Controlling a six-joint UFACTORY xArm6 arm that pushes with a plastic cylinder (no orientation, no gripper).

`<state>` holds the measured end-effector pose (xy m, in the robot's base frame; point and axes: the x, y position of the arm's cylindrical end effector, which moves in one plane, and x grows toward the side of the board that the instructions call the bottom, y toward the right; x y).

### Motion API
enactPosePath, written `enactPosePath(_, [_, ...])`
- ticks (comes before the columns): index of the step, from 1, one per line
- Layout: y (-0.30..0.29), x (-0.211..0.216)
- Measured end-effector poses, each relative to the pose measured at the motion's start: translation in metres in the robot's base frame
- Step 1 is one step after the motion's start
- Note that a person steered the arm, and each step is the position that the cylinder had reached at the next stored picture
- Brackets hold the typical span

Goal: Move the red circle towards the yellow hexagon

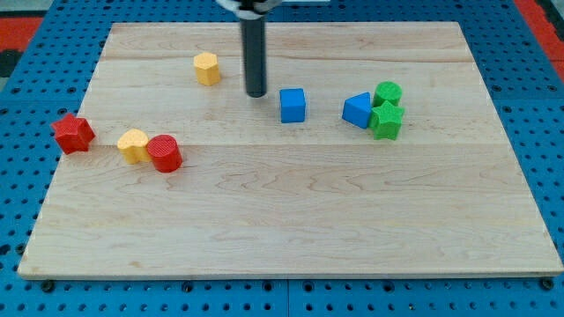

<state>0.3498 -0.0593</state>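
The red circle (165,152) is a short cylinder at the board's left, touching a yellow heart-like block (133,145) on its left. The yellow hexagon (206,68) sits near the view's top, left of centre. My tip (256,94) is the lower end of the dark rod, standing on the board right of the yellow hexagon and left of the blue cube (293,105). The tip is well above and to the right of the red circle and touches no block.
A red star-shaped block (72,133) lies at the far left edge. On the right, a blue triangular block (357,110), a green cylinder (387,92) and a green star-shaped block (386,121) cluster together. The wooden board (291,220) rests on a blue pegboard.
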Motion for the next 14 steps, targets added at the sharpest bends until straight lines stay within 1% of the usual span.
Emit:
enactPosePath(1, [-0.004,0.021])
enactPosePath(3, [0.116,0.029])
enactPosePath(4, [0.117,0.029])
enactPosePath(5, [0.094,0.039])
enactPosePath(6, [0.089,0.094])
enactPosePath(7, [0.042,0.144])
enactPosePath(8, [-0.044,0.177])
enactPosePath(9, [-0.071,0.149])
enactPosePath(10, [-0.071,0.115])
enactPosePath(11, [-0.070,0.098])
enactPosePath(12, [-0.074,0.111])
enactPosePath(13, [-0.124,0.123])
enactPosePath(14, [-0.138,0.119])
